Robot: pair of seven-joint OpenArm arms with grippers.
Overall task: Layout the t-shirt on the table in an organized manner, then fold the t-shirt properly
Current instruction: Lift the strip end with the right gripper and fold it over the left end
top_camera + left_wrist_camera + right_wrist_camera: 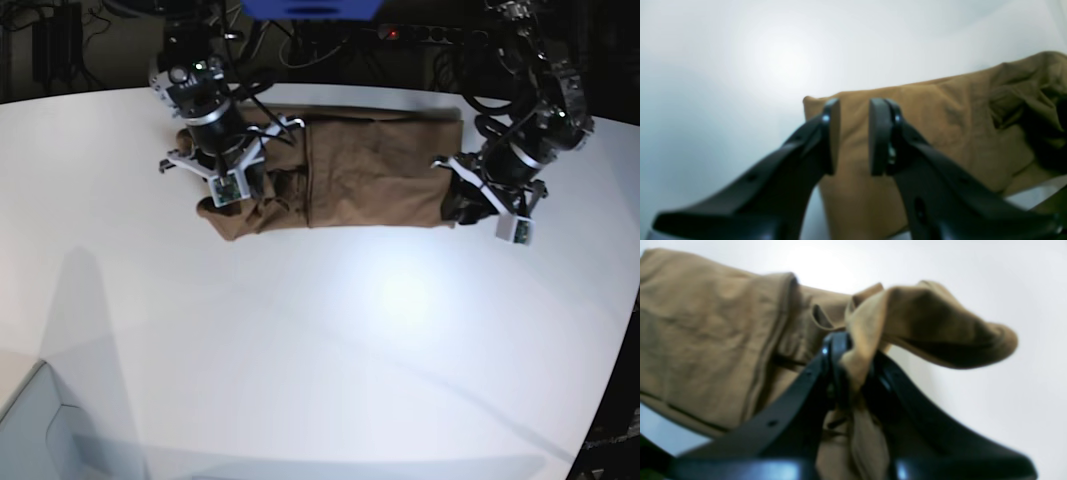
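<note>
Blue panel (pixel 312 8): flat, bright blue, at the top edge of the base view.
Cables (pixel 420 45): dark tangle to the right of the blue panel, against black background.
Power strip (pixel 425 33): right of the blue panel; small red light.

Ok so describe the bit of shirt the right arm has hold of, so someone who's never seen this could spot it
Start at the big white table, where the brown t-shirt lies as a long band along the far side. Follow it to its bunched end under the right tool. The bit is the crumpled fold pinched between that tool's black fingers, lifted off the table, unlike the flat cloth beside it.
</note>
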